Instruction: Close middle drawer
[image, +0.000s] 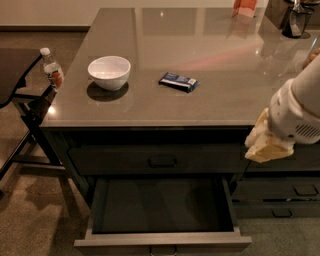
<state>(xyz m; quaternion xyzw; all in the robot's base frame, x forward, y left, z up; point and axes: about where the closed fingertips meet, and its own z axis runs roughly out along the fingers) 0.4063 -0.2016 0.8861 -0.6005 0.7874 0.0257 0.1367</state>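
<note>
Middle drawer (162, 241) — under the counter's (200, 45) front edge, pulled well out and empty; a push on its front should shut it.
Gripper (267, 145) — off the front right corner, above and beside the drawer, not touching it, likely poised to approach; apart or together, cannot tell.
White bowl (109, 71), blue packet (179, 82) — on top near the front edge.

Can't read anything: packet (178, 82) up-left of the gripper (267, 145) at the counter (200, 45) front, bottle (51, 70) label far left, just smudges.
</note>
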